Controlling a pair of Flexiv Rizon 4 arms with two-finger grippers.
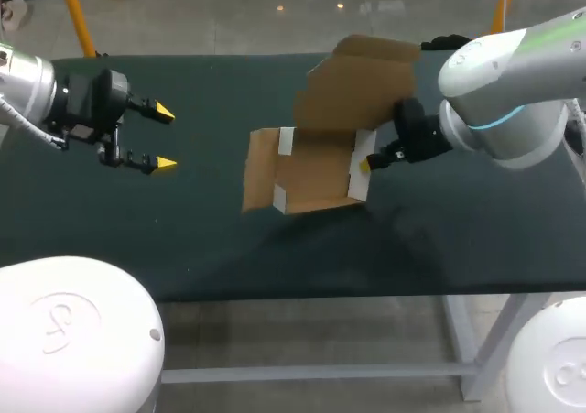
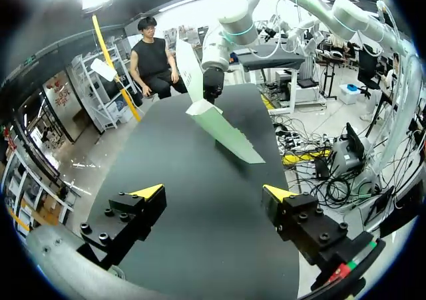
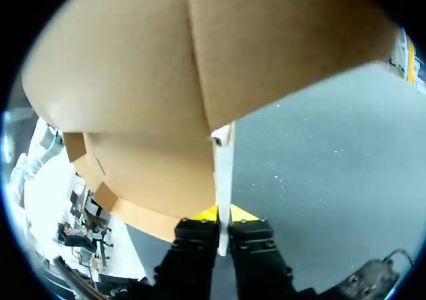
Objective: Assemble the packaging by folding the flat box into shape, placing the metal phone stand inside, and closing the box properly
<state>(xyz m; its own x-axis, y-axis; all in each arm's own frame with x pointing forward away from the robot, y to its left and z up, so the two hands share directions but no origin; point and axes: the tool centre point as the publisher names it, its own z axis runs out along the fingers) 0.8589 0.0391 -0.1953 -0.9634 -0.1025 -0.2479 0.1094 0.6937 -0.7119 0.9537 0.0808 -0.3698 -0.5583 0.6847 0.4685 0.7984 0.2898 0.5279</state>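
A brown cardboard box (image 1: 316, 170), partly folded, hangs above the dark table with its lid flap (image 1: 362, 83) standing up toward the back. My right gripper (image 1: 369, 163) is shut on the box's right side wall; in the right wrist view the white card edge (image 3: 224, 180) is pinched between its yellow tips (image 3: 223, 215). My left gripper (image 1: 163, 138) hovers open and empty over the table's left part, well apart from the box (image 2: 223, 128), which shows ahead of its fingers (image 2: 213, 192). No metal phone stand is in view.
The dark green table (image 1: 183, 230) stretches across the view, with bare surface between my left gripper and the box. My right arm (image 1: 513, 102) comes in over the table's right part.
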